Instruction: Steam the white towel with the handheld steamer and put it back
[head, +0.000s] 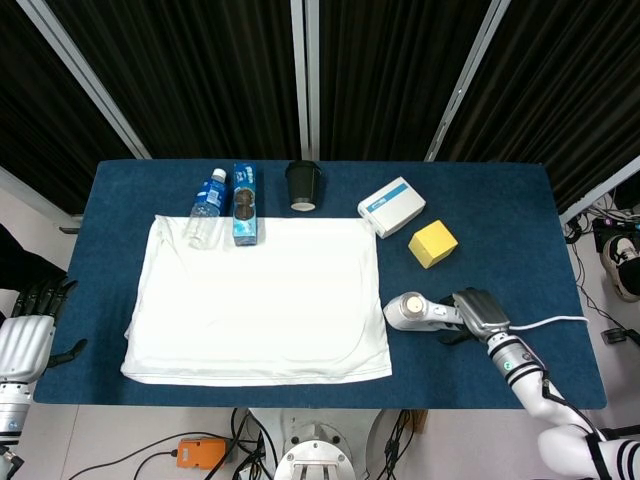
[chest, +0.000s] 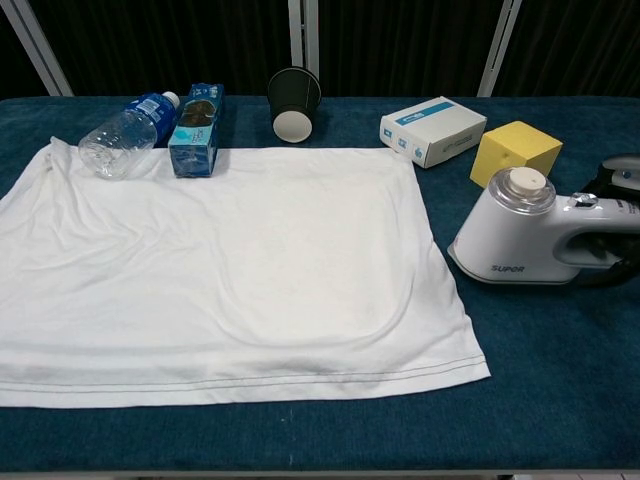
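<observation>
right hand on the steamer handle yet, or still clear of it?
Touching. Head view shows the right hand wrapped over the handle of the steamer; in the chest view its fingers curl around the handle's end.

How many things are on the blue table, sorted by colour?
White: 2, the towel and the steamer, which the right hand grips by its handle.
Blue: 2, the bottle and the carton.
Black: 1, the paper cup.
White and blue: 1, the flat box.
Yellow: 1, the cube.
Total: 7.
</observation>
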